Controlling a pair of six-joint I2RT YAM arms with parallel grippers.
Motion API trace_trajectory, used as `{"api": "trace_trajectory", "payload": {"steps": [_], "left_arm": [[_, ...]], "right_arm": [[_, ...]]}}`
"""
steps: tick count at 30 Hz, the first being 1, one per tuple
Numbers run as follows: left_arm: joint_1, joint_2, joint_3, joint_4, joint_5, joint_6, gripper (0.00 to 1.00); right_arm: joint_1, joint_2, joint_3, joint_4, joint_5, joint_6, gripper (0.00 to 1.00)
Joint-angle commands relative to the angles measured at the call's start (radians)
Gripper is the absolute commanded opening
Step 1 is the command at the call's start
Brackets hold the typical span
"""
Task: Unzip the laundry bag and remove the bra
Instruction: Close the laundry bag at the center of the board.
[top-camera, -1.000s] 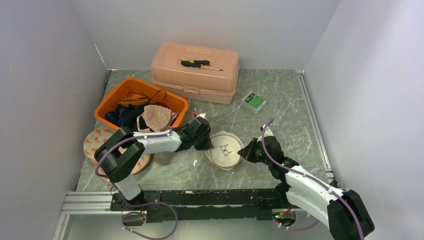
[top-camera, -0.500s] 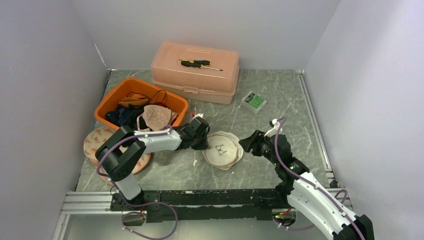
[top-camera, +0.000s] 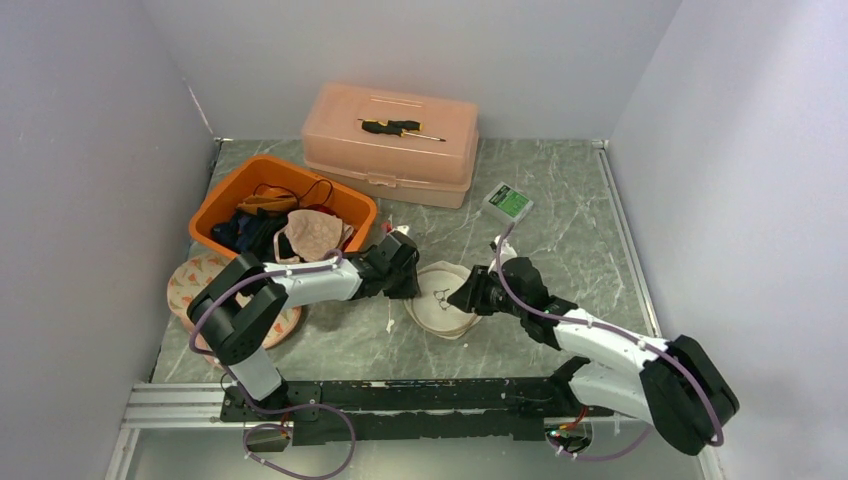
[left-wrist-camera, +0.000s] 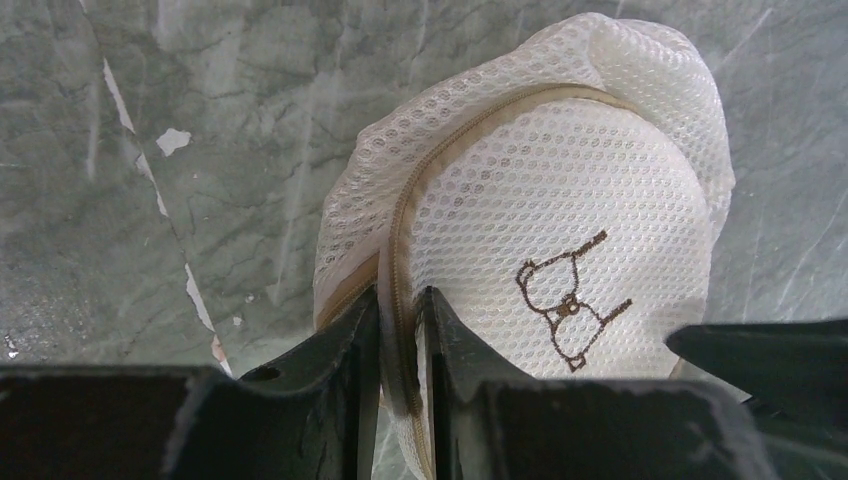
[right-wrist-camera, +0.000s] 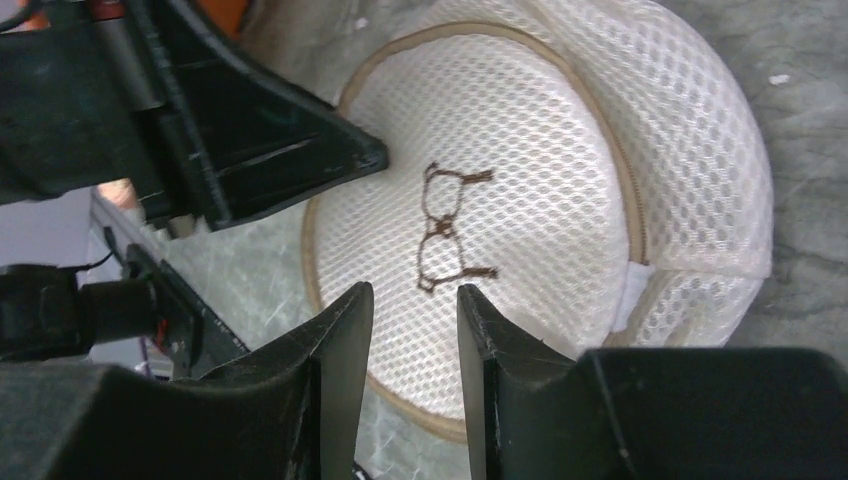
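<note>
Table (top-camera: 560, 200): grey marble top, walled on three sides.
Pink case (top-camera: 400, 165): at the back, lid down.
Orange bin (top-camera: 225, 195): back left, heaped with clothes.
Laundry bag (top-camera: 440, 305): round white mesh, lying flat at table centre between the two arms. The zip is closed as far as it shows.
Bra: not in sight, presumably inside the bag.
Right gripper (right-wrist-camera: 415, 295): changed. A second ago it was at the bag's right edge, then it pulled off; now it is over the bag's top face. Fingers apart, nothing between them. Reads as a fresh approach, not a grip.
Left gripper (left-wrist-camera: 400, 300): at the bag's left rim, as before. Fingers stand a narrow slot apart astride the zip seam (left-wrist-camera: 400, 215); pinched or merely straddled, cannot tell.
White tab (right-wrist-camera: 632, 290): on the right rim; the zip pull is possibly there. Unzipping not yet begun.
</note>
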Motion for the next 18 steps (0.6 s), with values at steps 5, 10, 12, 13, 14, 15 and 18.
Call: {"api": "trace_trajectory", "payload": {"steps": [5,10,12,13,14,15,18], "left_arm": [[-0.010,-0.047,0.013,0.014,0.025,0.030,0.36],[-0.010,-0.104,-0.003,-0.044,0.028,0.058,0.63],[-0.008,-0.150,-0.026,-0.060,0.018,0.064,0.68],[-0.009,-0.179,-0.035,-0.073,0.014,0.066,0.70],[-0.009,-0.209,-0.044,-0.084,0.012,0.068,0.70],[-0.010,-0.240,-0.054,-0.098,0.009,0.067,0.70],[-0.010,-0.343,-0.101,-0.072,0.038,0.068,0.68]], "right_arm": [[0.001,0.138,-0.035,0.122,0.149,0.059,0.38],[0.000,0.185,-0.085,0.163,0.190,0.094,0.38],[0.000,0.185,-0.094,0.171,0.203,0.104,0.38],[0.000,0.182,-0.097,0.173,0.208,0.106,0.38],[0.000,0.180,-0.096,0.169,0.213,0.106,0.38],[0.000,0.176,-0.096,0.165,0.217,0.106,0.38],[0.001,0.162,-0.097,0.153,0.229,0.106,0.38]]}}
